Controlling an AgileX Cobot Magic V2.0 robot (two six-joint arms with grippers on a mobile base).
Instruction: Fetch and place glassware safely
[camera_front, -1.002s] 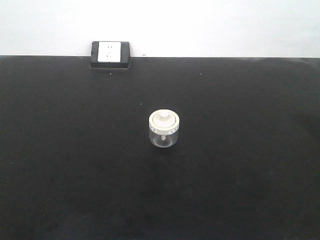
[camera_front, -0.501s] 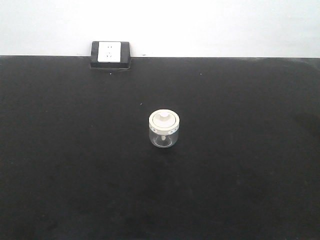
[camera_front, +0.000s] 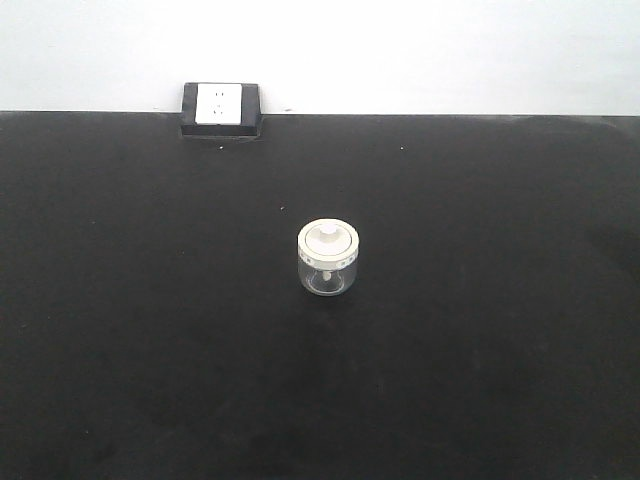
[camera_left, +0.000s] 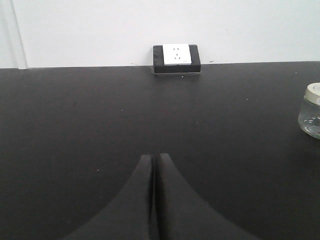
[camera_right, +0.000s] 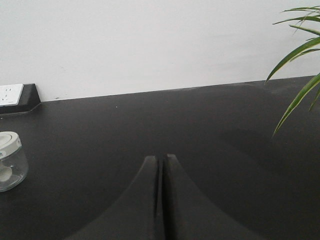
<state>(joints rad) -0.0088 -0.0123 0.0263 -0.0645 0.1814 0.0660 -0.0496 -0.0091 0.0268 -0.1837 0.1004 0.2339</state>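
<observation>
A black table (camera_front: 120, 330) fills the front-facing view, backed by a plain white wall (camera_front: 420, 50). At upper left, against that wall, sits a white power socket (camera_front: 219, 103) in a black housing. Near the middle of the table stands the glass jar (camera_front: 328, 259), upright, its cream-white lid (camera_front: 328, 240) seated on top with a central knob and small dark marks along the rim. The clear body shows a pale shape inside that cannot be made out. Nothing touches the jar, and neither arm appears in this view.

From the left wrist camera, the left gripper (camera_left: 155, 159) points toward the wall, its two dark fingers pressed together with only a thin seam between them, holding nothing. The socket lies straight ahead at the table's far edge, and the jar is cut off at the right border, well apart from the fingertips.

From the right wrist camera, the right gripper (camera_right: 161, 160) likewise has its fingers closed against each other and empty. The jar stands at the left border, well clear of it, with the socket's corner behind. Green plant leaves (camera_right: 295, 55) reach in from the upper right.
</observation>
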